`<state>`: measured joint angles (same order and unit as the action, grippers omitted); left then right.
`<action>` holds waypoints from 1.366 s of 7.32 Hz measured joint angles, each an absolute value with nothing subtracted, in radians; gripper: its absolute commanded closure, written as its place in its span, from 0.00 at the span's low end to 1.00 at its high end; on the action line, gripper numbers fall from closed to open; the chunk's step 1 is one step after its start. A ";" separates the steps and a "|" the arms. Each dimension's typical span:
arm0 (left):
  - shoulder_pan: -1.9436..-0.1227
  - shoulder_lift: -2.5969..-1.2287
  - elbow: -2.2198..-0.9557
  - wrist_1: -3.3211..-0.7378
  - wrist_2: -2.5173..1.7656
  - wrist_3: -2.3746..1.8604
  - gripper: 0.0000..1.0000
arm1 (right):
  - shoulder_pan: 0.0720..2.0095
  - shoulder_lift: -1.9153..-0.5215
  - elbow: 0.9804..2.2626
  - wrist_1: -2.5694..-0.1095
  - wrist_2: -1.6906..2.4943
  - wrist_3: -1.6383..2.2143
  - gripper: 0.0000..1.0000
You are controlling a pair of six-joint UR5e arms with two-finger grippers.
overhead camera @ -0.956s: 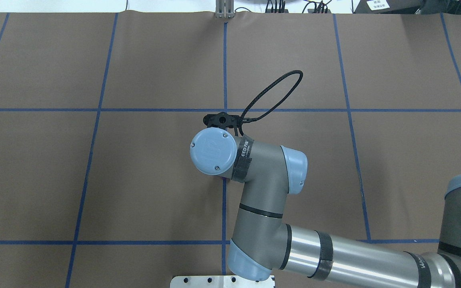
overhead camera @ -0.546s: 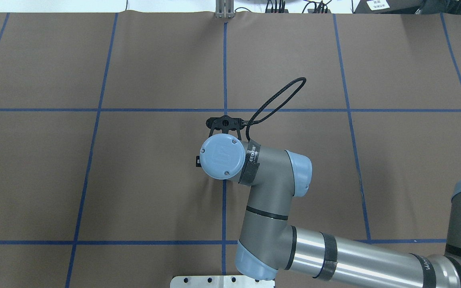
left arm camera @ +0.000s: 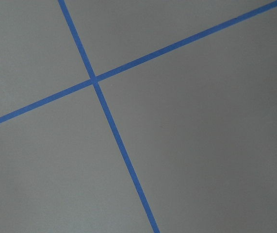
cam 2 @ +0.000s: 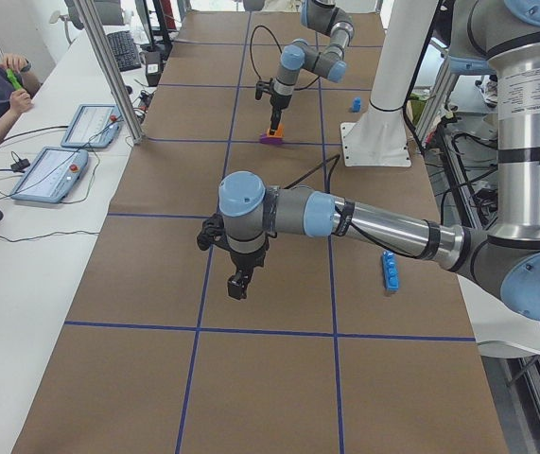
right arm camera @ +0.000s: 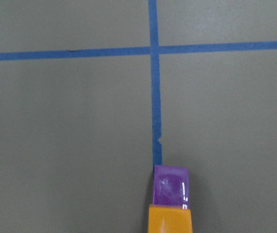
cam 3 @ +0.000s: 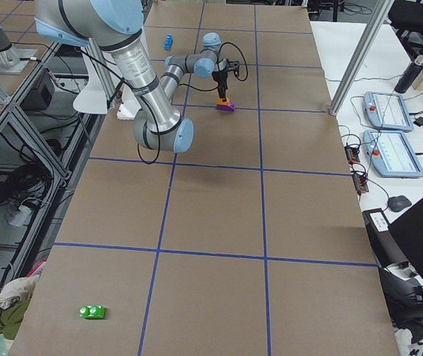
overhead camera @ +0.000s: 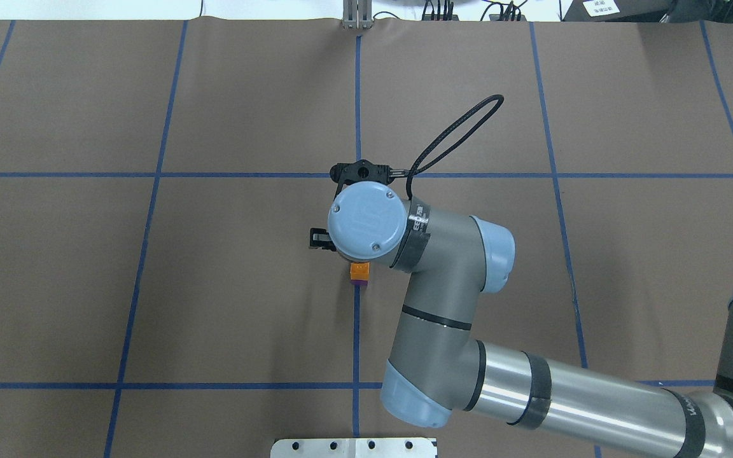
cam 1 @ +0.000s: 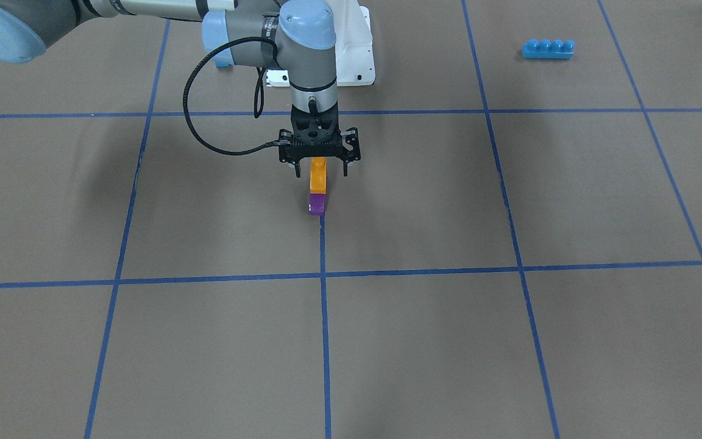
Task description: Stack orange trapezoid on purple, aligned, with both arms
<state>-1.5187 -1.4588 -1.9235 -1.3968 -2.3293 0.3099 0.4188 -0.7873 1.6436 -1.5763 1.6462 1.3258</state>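
Placement looks done, orange trapezoid [cam 1: 317,178] on purple [cam 1: 317,205], right gripper [cam 1: 321,173] jaws spread clear, left gripper [cam 2: 238,284] jaws can't tell; next lift straight up.

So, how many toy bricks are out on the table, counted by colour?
Orange brick: 1
Purple brick: 1
Blue: 2, long blue brick and small blue brick
Green brick: 1
Total: 5

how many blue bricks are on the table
2. The long blue brick lies on the robot's left, near its edge of the table; the small blue brick sits beyond the pedestal, toward its right. More may be hidden.
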 measured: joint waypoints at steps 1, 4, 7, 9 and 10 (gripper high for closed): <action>-1.519 -1.456 -1.919 -1.394 -2.329 0.310 0.00 | 0.472 -0.789 1.698 -1.631 1.702 1.284 0.00; -1.600 -1.427 -1.921 -1.395 -2.328 0.307 0.00 | 0.701 -0.916 1.901 -1.753 1.929 1.029 0.00; -1.658 -1.396 -1.916 -1.398 -2.331 0.263 0.00 | 1.019 -1.161 1.974 -1.763 2.161 0.566 0.00; -1.659 -1.393 -1.917 -1.416 -2.330 0.184 0.00 | 1.280 -1.323 1.912 -1.763 2.290 0.175 0.00; -1.659 -1.393 -1.915 -1.439 -2.329 0.168 0.00 | 1.390 -1.386 1.869 -1.763 2.316 0.031 0.00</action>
